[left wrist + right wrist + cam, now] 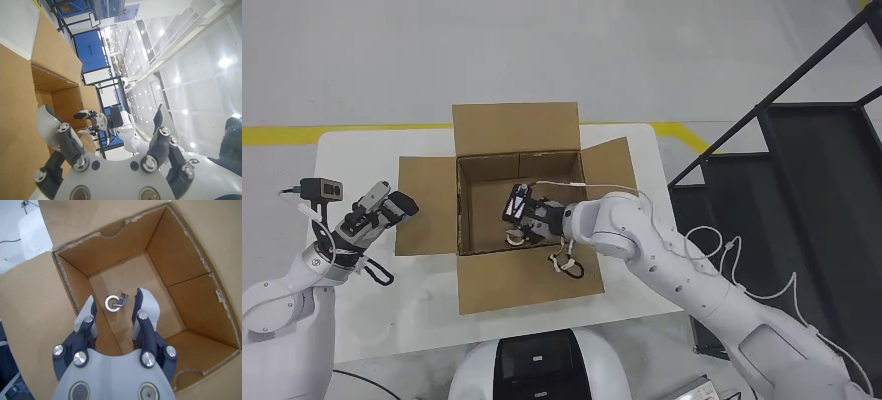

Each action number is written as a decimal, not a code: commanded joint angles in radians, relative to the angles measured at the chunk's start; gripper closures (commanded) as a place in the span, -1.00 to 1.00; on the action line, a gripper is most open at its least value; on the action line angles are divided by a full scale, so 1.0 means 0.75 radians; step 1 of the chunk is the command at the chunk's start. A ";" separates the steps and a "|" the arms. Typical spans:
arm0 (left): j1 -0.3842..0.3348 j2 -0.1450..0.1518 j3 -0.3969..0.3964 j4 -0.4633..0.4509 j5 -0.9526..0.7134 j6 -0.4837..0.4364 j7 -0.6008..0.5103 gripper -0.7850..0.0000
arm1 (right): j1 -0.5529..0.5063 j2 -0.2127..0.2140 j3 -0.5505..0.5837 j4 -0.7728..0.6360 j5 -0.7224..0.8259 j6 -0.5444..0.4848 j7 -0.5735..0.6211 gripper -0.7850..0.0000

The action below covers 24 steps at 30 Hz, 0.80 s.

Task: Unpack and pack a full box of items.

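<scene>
The white table [362, 300] bears the open cardboard box [517, 140]. My left pincer [392, 202] hovers left of it, spread wide and empty. My right pincer [115, 295] hangs inside the box, parted and empty, above a small metal ring fitting [107, 306] on the box floor.

Left fingers [47, 121], right fingers [147, 302] apart.

L gripper [103, 111] jaws apart beside box [53, 56]; R gripper [80, 124] inside box

Industrial hall, yellow floor line [342, 131], black metal stairs [812, 160], blue partition panels [88, 51], rows of ceiling lights [225, 62]
</scene>
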 commanded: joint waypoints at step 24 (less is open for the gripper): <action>0.000 0.000 0.000 0.000 0.000 0.000 0.000 -1.00 | -1.139 0.194 1.287 -0.358 0.126 0.087 -0.284 -1.00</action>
